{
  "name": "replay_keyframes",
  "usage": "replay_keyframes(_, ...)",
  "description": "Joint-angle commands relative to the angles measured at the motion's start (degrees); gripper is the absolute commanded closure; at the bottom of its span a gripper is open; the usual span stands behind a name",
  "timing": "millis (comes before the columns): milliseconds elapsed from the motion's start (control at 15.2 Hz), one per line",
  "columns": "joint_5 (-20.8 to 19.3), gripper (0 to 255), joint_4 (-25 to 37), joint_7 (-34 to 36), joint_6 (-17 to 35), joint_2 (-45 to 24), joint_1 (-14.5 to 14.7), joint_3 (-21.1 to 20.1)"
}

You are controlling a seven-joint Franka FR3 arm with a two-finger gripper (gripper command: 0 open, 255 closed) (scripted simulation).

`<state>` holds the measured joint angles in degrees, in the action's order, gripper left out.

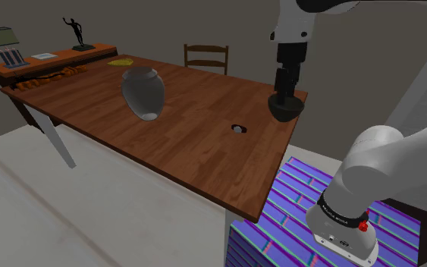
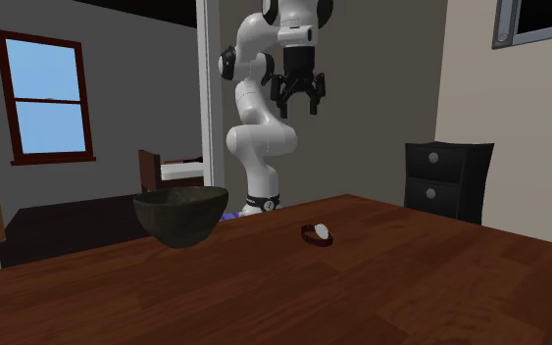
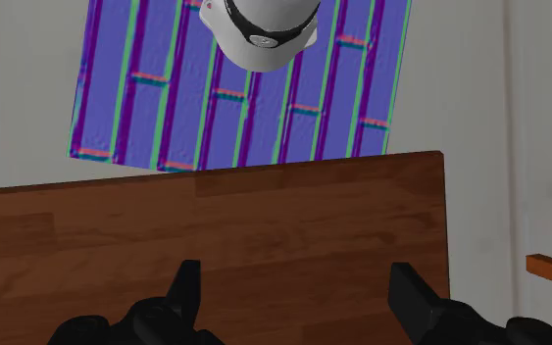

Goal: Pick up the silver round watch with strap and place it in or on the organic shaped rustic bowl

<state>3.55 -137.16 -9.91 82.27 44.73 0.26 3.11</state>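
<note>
Shoulder view: approach step, jaws spread and empty high over the edge of the brown wooden surface (image 1: 196,163); small silver round watch with dark strap (image 1: 238,129) lies mid-surface, apart from the grey irregular bowl (image 1: 143,92); next, centre over watch and descend.

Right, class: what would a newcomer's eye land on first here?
The black gripper hangs open high above the edge of the wooden table. A big dark bowl stands on it, the small watch lying apart from it. The purple striped stand glares at the shoulder view's lower right.
</note>
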Motion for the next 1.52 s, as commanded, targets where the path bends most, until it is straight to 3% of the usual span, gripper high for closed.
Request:
replay_keyframes(0,0.0,0,0.0,0.0,0.0,0.0,0.0,0.0)
replay_keyframes(858,-3.7,0,2.2,-6.9,22.7,-24.3,0.7,2.1)
replay_keyframes(1320,-4.6,0,8.9,-9.9,31.6,-39.4,0.8,2.7)
replay_keyframes(1452,-4.7,0,9.0,-10.2,33.0,-40.8,0.8,2.7)
